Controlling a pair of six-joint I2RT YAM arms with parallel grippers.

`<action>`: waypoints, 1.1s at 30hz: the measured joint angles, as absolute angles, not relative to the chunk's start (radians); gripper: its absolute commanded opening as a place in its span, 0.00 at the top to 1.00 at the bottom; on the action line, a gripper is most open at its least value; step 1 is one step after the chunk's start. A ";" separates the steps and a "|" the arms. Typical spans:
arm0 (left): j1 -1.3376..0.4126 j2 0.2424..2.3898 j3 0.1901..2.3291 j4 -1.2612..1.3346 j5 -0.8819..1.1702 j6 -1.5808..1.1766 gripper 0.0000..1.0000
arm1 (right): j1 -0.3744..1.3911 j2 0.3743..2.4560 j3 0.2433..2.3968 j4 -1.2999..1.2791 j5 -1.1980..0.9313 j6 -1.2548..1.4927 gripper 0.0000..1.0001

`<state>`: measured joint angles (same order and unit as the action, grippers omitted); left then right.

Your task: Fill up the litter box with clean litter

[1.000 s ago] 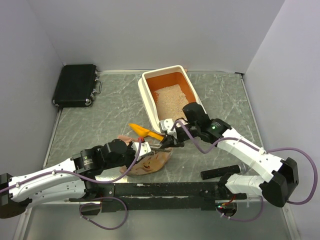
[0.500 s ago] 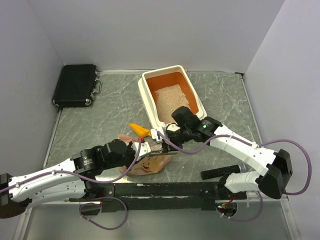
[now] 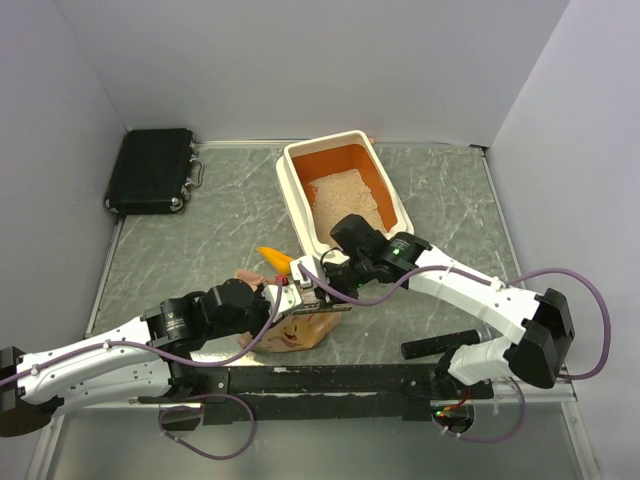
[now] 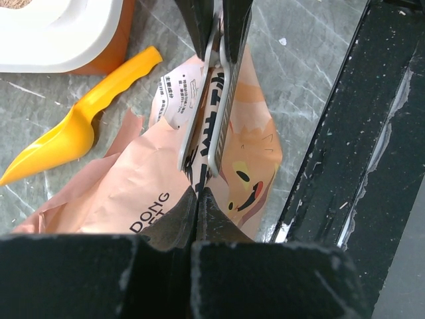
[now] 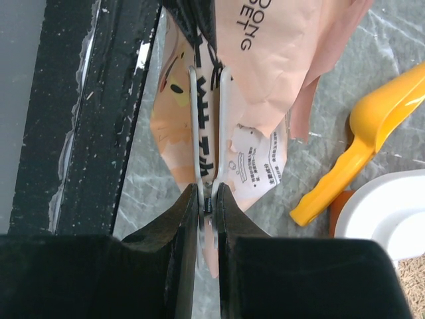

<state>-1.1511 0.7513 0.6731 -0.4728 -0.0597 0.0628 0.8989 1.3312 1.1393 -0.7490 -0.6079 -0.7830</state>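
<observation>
Shifted from the litter box [image 3: 291, 186], the right gripper [image 5: 209, 196] is clamped on the metal clip, the left gripper [image 4: 196, 199] on the bag; even lifting is advised.

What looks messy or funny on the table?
The peach-pink litter bag stands crumpled, its top pressed flat between the prongs of a metal clip. The yellow-orange scoop lies loose on the table beside the litter box, unheld. The clean litter covers only part of the orange floor.
</observation>
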 measured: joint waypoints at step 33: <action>-1.150 0.721 0.673 -0.503 -0.089 0.044 0.92 | 0.946 1.333 1.111 -0.558 -0.590 -0.591 0.00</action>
<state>-1.1500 0.7212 0.6731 -0.5030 -0.0895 0.0441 0.9463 1.3327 1.1114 -0.5575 -0.5903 -0.5915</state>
